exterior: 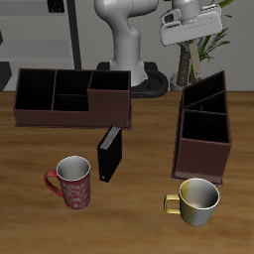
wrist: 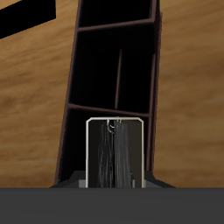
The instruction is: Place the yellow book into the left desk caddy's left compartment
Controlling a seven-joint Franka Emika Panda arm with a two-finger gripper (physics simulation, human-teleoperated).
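Observation:
The yellow book (wrist: 115, 153) shows in the wrist view as a thin grey-tan slab with pale edges, held end-on in my gripper. My gripper (exterior: 190, 38) is high above the back of the table, over the far end of the left desk caddy (exterior: 203, 129), and shut on the book. The caddy is a dark maroon box seen end-on, with a large square compartment nearer the table's front edge and a slanted, divided section behind. In the wrist view the caddy (wrist: 72, 96) lies straight below the book, apart from it. The book shows in the exterior view as a narrow tan slab hanging from my gripper.
A black upright book (exterior: 109, 154) stands mid-table. A red patterned mug (exterior: 72, 182) and a yellow mug (exterior: 197, 200) stand near the front edge. A long low caddy (exterior: 69, 99) lies at the back. The robot's base (exterior: 127, 50) is behind it.

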